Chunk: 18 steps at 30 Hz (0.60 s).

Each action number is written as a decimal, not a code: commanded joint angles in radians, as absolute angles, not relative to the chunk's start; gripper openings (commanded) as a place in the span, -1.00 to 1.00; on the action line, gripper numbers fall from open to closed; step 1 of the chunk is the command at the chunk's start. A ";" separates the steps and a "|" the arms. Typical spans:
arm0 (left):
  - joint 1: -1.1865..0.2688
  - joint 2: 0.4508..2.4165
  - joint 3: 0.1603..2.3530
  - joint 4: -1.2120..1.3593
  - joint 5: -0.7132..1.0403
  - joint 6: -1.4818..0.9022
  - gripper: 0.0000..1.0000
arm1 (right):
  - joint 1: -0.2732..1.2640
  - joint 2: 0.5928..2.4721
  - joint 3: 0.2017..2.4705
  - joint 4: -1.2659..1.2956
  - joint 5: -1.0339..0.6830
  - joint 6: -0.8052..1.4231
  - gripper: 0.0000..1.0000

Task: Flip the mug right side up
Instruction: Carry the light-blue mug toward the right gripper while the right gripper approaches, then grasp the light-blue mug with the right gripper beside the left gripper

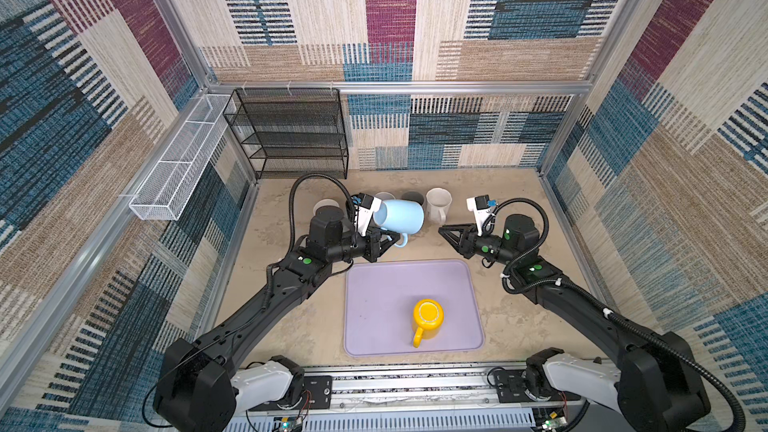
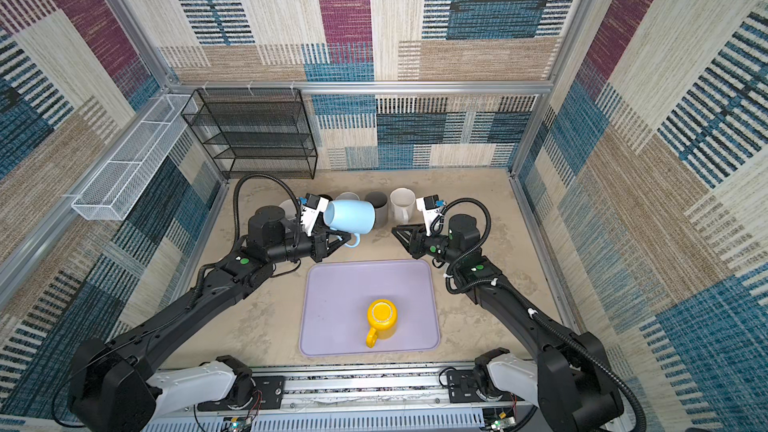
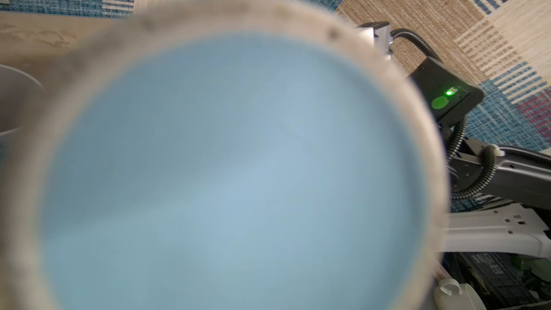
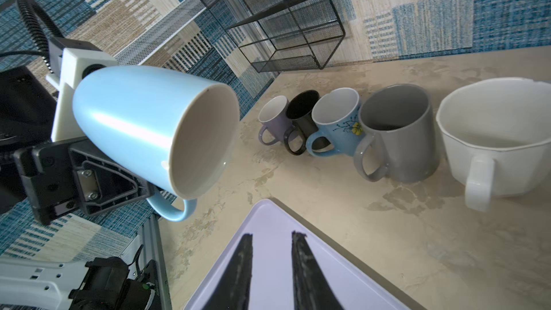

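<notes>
Tray of lavender plastic, flat and rounded at the corners [image 1: 374,305], lies near the middle of the beige mottled worktop [image 4: 298,180] and holds one glossy yellow mug [image 1: 428,317], standing on end with its handle toward the near edge; whether its mouth faces up or down I cannot tell. At the far left stand one black wire shelf rack [image 1: 291,135] and one long white mesh basket [image 1: 174,176] fixed to the left wall. The light blue ceramic mug [image 4: 128,120] is held off the worktop, just beyond the tray's far left corner and just in front of the far row. Its long axis lies close to level, left to right, with the cream-lined mouth toward the right, the base toward the left and the handle [image 4: 176,213] on the near underside. The left gripper [image 4: 144,193] is clamped on that handle. The right gripper [image 4: 272,235] stands narrowly parted with nothing between its fingers, over the tray's far right corner. Five mugs stand upright in the far row: purple [image 4: 272,114], black [image 4: 304,114], blue with a yellow flower [image 4: 340,126], grey [image 4: 402,144] and white [image 4: 501,144]. That makes seven mugs.
</notes>
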<state>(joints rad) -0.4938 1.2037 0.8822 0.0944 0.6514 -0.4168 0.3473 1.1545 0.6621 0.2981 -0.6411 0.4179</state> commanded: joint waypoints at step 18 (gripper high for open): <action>-0.491 1.222 0.850 0.553 0.862 -0.554 -1.00 | 0.455 1.145 0.672 0.530 -0.810 0.447 -0.22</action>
<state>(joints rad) -0.4927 1.2236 0.8516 0.4068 0.8246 -0.5278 0.4492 1.1381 0.6632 0.4435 -0.7757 0.4171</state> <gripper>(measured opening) 0.129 0.388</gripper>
